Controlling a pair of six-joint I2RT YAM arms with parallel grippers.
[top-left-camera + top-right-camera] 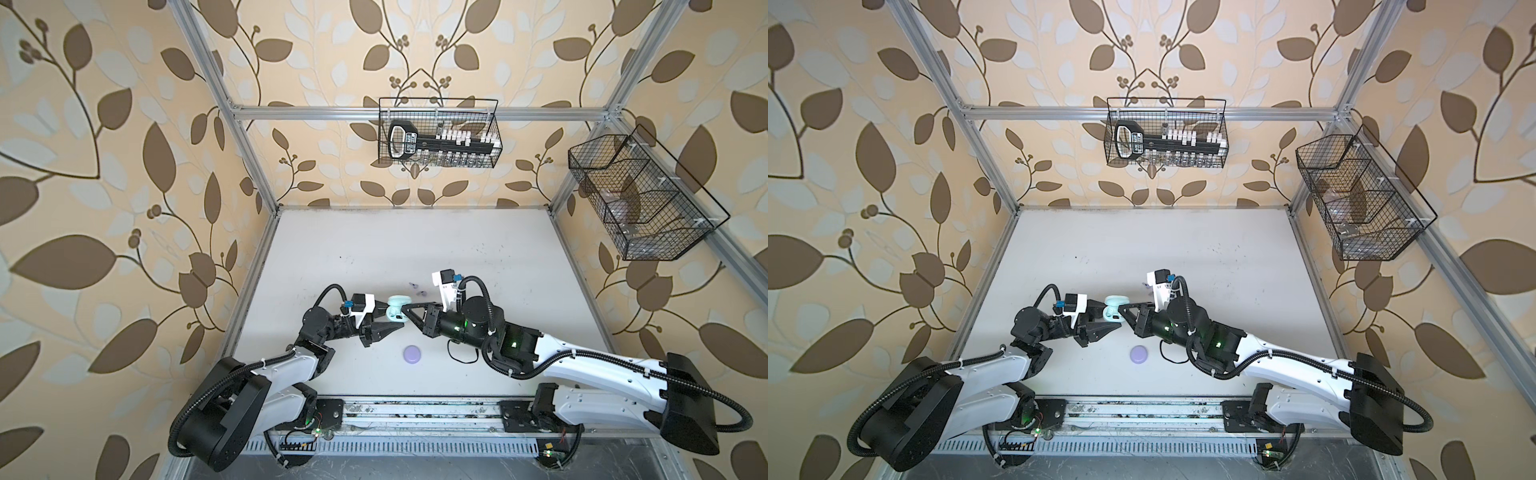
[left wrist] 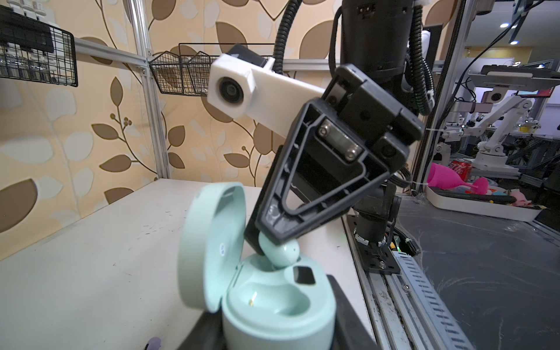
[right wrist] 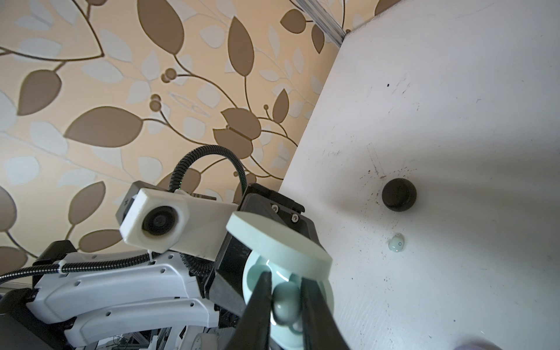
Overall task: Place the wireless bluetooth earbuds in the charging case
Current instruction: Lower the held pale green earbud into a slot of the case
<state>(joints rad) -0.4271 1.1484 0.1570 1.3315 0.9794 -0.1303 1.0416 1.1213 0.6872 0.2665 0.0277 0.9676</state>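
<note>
Gripping the open mint charging case by its sides, the left hand holds it with the lid swung back. The right hand, nearly closed, pinches a mint earbud whose lower end sits in one socket of the case. A second mint earbud lies on the bench near a black case; a closed lilac case lies nearer the arms' bases.

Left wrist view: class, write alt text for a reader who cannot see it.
The right gripper holds a mint earbud partly in one socket of an open mint charging case; its other socket is empty. Behind are a white table and leaf-patterned wall.
</note>
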